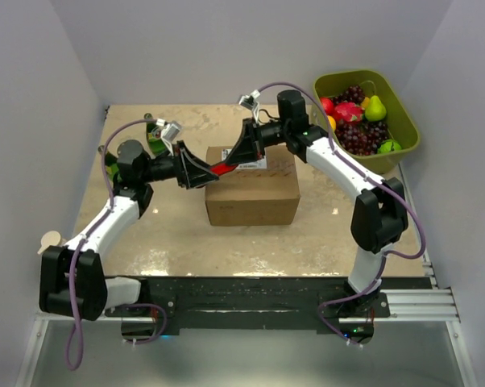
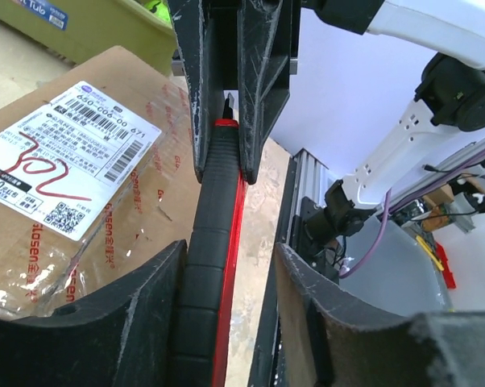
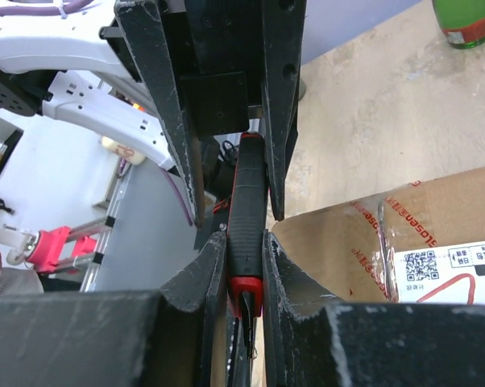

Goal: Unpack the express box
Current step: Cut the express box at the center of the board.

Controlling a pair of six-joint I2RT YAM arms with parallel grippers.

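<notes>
Here the brown box (image 1: 252, 192) is sitting closed in the middle of the table (image 1: 170, 234), its white label (image 2: 61, 157) facing up under wrinkled clear tape. Just above its top, toward the left arm's side, a red-and-black knife (image 2: 214, 210) is hanging between the two arms. The right gripper (image 3: 242, 250) is pinching the red end, where a thin dark tip, probably the blade, is pointing in toward its own palm. The left gripper (image 2: 226, 266) is standing wide around the black handle, a gap showing on one side only, gripping nothing. With only that one narrow pinch carrying it, the knife is likely risking a pivot or slip if a left finger brushes the handle while closing to take it. Tilted, it could be dropping onto the box or scoring the label rather than the tape. The green fruit tub (image 1: 408, 133) is standing well apart, far right.
</notes>
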